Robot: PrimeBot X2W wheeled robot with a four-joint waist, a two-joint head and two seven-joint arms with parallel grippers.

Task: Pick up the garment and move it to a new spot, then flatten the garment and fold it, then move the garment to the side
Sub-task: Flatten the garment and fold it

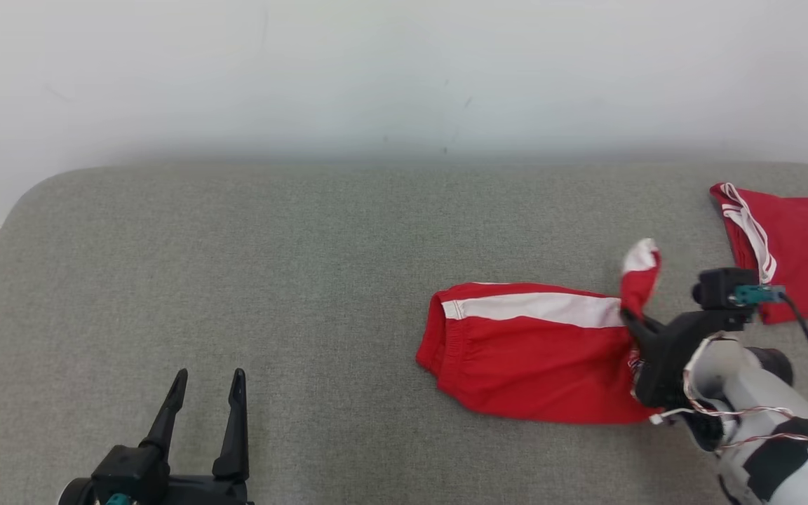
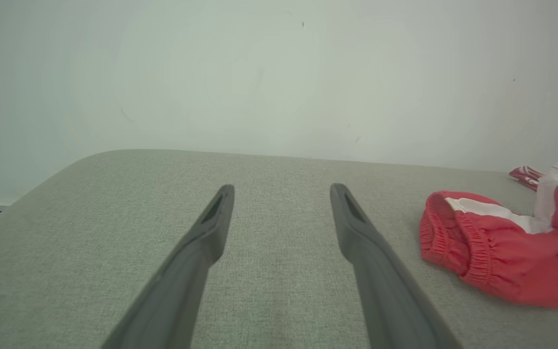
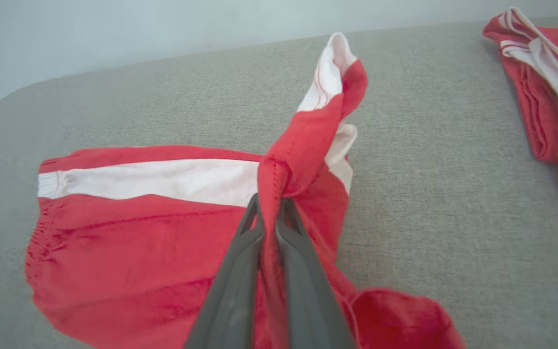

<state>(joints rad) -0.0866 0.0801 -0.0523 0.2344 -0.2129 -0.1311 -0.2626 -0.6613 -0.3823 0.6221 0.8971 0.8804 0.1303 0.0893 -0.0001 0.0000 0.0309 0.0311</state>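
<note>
Right claw (image 3: 269, 201) clamps a fold of the red garment (image 3: 129, 252); left claw (image 1: 209, 379) stands spread wide, empty.

1. The desk (image 1: 292, 280) is covered in grey woven fabric, and its far corners are rounded.
2. A red garment (image 1: 530, 365) lies on the desk's right half, most of it flat on the fabric.
3. A white stripe (image 1: 537, 308) runs along the garment's far side, and its gathered elastic waistband (image 1: 435, 344) points toward the desk's left.
4. The garment's right end is bunched and raised off the surface, with a red-and-white corner standing up.
5. A second red piece (image 1: 804, 238) with white trim lies near the far right corner, apart from the garment.
</note>
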